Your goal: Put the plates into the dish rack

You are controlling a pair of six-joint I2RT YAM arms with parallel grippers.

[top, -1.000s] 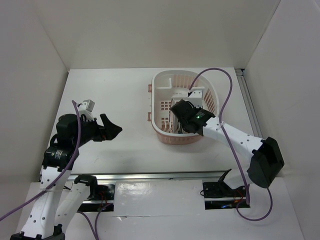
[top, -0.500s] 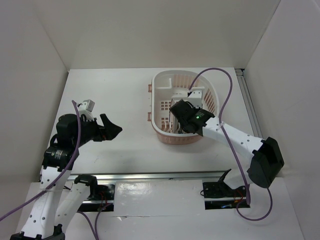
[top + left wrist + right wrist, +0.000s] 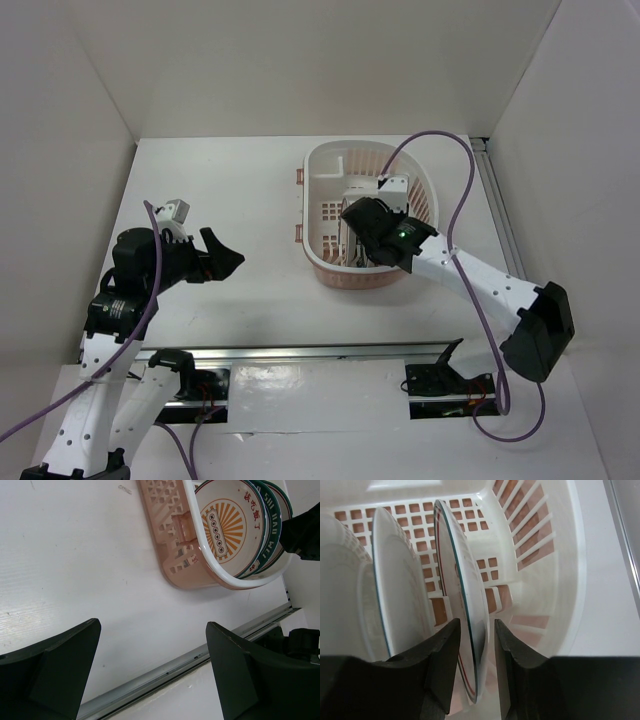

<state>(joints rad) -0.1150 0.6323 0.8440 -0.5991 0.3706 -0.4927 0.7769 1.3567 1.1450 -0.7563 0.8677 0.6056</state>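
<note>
Three plates [image 3: 235, 527] standing on edge inside the dish rack [image 3: 318, 168]; right gripper [image 3: 476, 630] astride one of them.

The plates are leaning side by side in the rack's near half, the sunburst plate [image 3: 225, 525] facing the rack's left wall. The right gripper is reaching down into the rack, its fingers slightly parted and straddling the rim of the plate nearest the rack's right wall, a sliver of gap showing on one side. The left gripper [image 3: 222, 255] is hovering over the table [image 3: 230, 190] well left of the rack, jaws spread wide, gripping nothing.
</note>
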